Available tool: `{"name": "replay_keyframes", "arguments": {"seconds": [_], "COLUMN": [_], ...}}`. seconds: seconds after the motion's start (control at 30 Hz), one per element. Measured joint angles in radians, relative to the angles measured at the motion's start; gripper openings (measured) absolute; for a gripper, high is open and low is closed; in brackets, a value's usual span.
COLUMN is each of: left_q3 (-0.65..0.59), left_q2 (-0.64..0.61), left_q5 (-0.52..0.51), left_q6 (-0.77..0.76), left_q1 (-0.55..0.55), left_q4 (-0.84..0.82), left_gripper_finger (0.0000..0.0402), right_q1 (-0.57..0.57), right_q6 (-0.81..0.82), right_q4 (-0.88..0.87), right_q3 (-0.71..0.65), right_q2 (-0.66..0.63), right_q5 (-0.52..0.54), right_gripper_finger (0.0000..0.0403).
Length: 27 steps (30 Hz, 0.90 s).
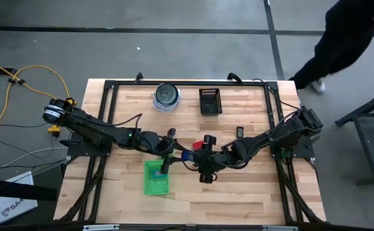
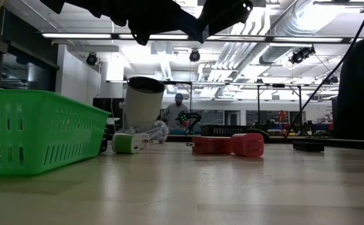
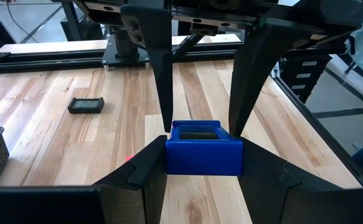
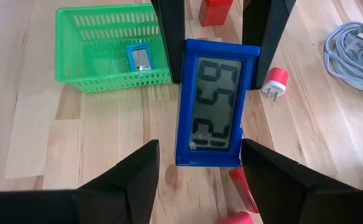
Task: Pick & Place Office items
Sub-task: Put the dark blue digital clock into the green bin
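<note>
A blue digital clock (image 4: 211, 99) with a grey display hangs above the table between my two grippers. My left gripper (image 3: 203, 147) reaches in from the table's left and is shut on the clock's end. My right gripper (image 4: 200, 152) comes slanting down from the table's right and stands open. Its fingers flank the clock's other end, and a gap shows on at least one side. The green tray (image 1: 156, 178) sits on the table just near of the grippers, with one small blue-framed piece (image 4: 140, 57) lying in it. My left gripper pinches the clock's two long side edges (image 4: 191, 51) near one end, between its two fingers. The fingers come almost level from the table's left and lie along the clock. The clock hangs clear of the table, roughly level, display up.
Red blocks (image 2: 228, 144) and a pink plug (image 4: 274, 81) lie on the table under and beyond the grippers. A round container (image 1: 167, 96) with a grey cable, a black basket (image 1: 210, 101) and a small black piece (image 1: 239, 131) stand farther back. A person (image 1: 347, 38) passes at the far right.
</note>
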Motion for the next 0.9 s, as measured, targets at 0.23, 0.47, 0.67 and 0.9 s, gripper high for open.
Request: {"name": "replay_keyframes", "arguments": {"seconds": [0.23, 0.47, 0.67, 0.9], "left_q3": [0.0, 0.0, 0.0, 0.0], "left_q2": [0.0, 0.0, 0.0, 0.0], "left_q5": [-0.003, 0.003, 0.004, 0.003], "left_q6": [0.0, 0.0, 0.0, 0.0], "left_q1": [-0.02, -0.025, -0.025, -0.025], "left_q4": [-0.001, 0.0, -0.003, -0.008], "left_gripper_finger": [0.0157, 0.0157, 0.0157, 0.0157], "right_q1": [-0.01, -0.012, -0.011, -0.009], "right_q6": [-0.018, -0.018, 0.036, 0.09], "right_q4": [-0.017, -0.061, -0.174, -0.269], "right_q3": [0.0, 0.0, 0.0, 0.0], "right_q2": [0.0, 0.0, -0.008, -0.027], "right_q5": [-0.004, -0.06, -0.081, -0.079], "right_gripper_finger": [0.0212, 0.0212, 0.0212, 0.0212]}}
